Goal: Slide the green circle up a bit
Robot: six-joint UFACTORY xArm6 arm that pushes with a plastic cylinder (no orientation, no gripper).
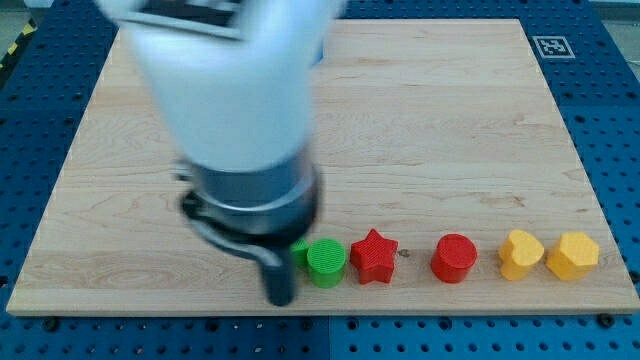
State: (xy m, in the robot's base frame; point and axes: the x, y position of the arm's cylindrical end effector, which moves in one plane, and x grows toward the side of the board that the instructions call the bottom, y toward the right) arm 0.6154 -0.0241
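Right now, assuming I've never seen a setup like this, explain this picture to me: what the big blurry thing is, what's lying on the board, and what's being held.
This is one camera looking down at a pale wooden board on a blue perforated table. The big white and dark shape is my robot arm, blurred. It ends in a dark rod; my tip touches the board near the bottom edge, just left of the green round block. Another green block peeks out behind it, its shape hidden. To the right, in a row: a red star block, a red round block and two yellow blocks. Nothing is held; I only push.
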